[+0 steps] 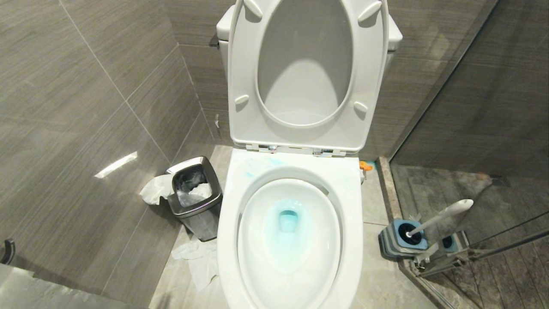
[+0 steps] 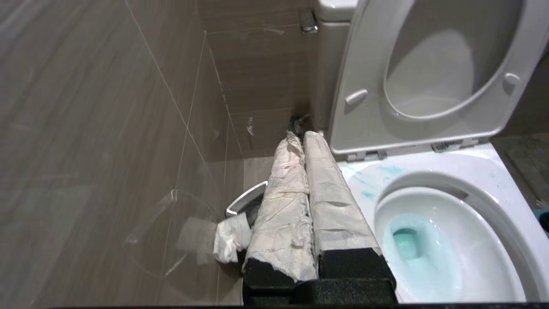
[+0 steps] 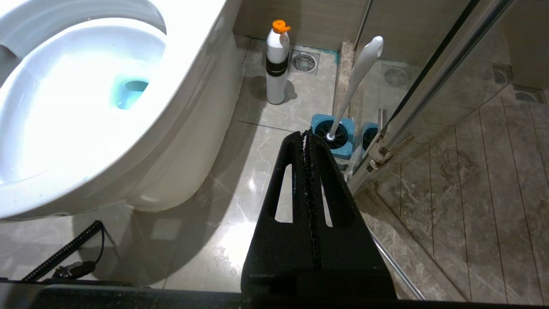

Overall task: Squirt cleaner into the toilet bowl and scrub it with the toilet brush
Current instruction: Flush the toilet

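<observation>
Both my grippers clenched empty: left gripper beside toilet bowl rim, right gripper near toilet brush. No legible labels.

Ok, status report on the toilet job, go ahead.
Left gripper shut, empty, beside the toilet bowl. Right gripper shut, empty. Cleaner tints the water. Toilet brush in its holder. Nothing in the way.

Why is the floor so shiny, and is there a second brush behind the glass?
Right wrist view: a light glares off the polished floor beside the shut right end effector. Head view: the glass panel mirrors the toilet brush and its holder, so the second brush is a reflection.
</observation>
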Available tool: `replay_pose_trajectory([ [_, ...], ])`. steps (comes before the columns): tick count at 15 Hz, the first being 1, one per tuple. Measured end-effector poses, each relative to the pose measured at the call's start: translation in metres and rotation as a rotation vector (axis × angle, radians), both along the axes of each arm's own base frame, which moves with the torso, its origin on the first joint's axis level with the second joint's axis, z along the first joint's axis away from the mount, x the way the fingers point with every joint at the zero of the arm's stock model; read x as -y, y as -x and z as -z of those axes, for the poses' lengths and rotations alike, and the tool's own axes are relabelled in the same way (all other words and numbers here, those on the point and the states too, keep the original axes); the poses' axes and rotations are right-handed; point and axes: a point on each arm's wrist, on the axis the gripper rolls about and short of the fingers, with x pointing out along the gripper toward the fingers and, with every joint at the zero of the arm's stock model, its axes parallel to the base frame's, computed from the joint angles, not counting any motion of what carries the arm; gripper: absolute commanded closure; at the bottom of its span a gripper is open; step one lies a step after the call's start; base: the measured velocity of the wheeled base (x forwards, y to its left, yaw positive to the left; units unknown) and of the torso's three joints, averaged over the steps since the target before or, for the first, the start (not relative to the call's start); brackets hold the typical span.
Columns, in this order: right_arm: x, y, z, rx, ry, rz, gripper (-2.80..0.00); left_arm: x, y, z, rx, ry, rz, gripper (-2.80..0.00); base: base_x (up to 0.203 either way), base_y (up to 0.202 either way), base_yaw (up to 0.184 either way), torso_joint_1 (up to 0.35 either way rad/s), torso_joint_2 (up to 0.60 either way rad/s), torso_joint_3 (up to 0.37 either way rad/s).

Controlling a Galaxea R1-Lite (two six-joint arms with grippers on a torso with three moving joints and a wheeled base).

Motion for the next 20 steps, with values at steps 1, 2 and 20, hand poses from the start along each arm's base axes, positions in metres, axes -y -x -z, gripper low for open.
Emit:
replay_pose_trajectory([
  [1, 0.000, 0.000, 0.000, 0.000, 0.000, 0.000, 0.00, 0.000, -0.012, -0.012, 0.004, -0.002, -0.001, 0.00, 0.000, 0.000, 0.000, 0.000, 0.00, 0.000],
  [2, 0.000, 0.000, 0.000, 0.000, 0.000, 0.000, 0.00, 0.000, -0.025, -0.024, 0.011, -0.003, -0.002, 0.00, 0.000, 0.000, 0.000, 0.000, 0.00, 0.000],
  [20, 0.000, 0.000, 0.000, 0.000, 0.000, 0.000, 0.00, 0.084, -0.294, -0.063, 0.257, -0.008, 0.067, 0.00, 0.000, 0.000, 0.000, 0.000, 0.00, 0.000],
])
